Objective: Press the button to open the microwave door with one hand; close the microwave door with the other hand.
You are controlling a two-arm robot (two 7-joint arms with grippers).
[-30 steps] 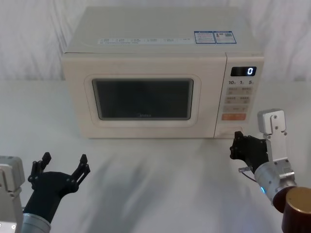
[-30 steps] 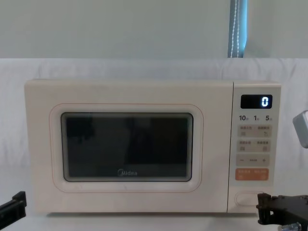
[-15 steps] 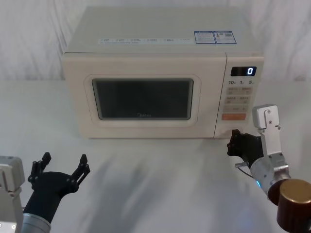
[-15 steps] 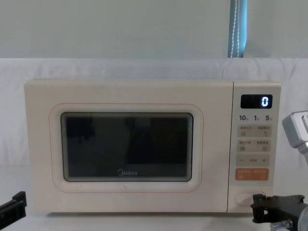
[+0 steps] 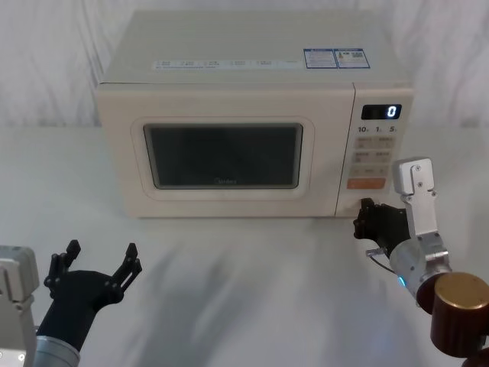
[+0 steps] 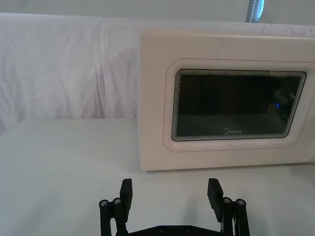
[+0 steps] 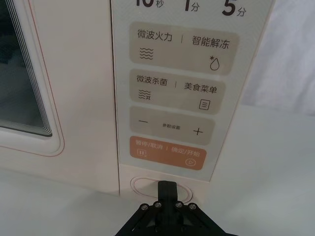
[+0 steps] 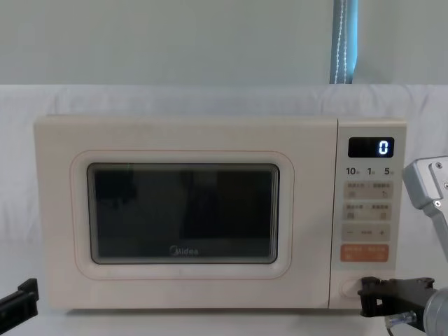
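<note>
From the head camera, we see the microwave door [image 5: 223, 160] flush with the cabinet on the white bench [image 5: 252, 283]. Our right gripper [image 5: 365, 218] sits at the lower right corner of the control panel [image 5: 374, 157], its tip at the spot where the button lies. Our left gripper [image 5: 98, 262] waits low on the left, well apart from the microwave, its fingers [image 5: 131, 260] spread and holding nothing.

In the left wrist view, the two black fingers [image 6: 127, 192] of the left gripper [image 6: 171, 191] stand apart over bare bench, with the door [image 6: 231, 105] ahead, still shut.

In the right wrist view, the right gripper [image 7: 166, 189] has its fingers drawn together into one narrow tip, grasping nothing, and that tip lies on the middle of the oval button [image 7: 142, 186], just under the orange key [image 7: 167, 152]. We cannot tell whether it is merely touching or already pushing in.

From the chest camera, the right gripper [image 8: 365, 288] meets the button's edge [image 8: 346, 288] from the right, below the orange key [image 8: 364, 253].

We judge the button to be a stiff, smooth plastic latch key that wants a square, firm push at its centre; off-centre the tip may slide. The door looks light and rigid on a left hinge, so closing it needs no grasp, only a flat push near its free right edge.
</note>
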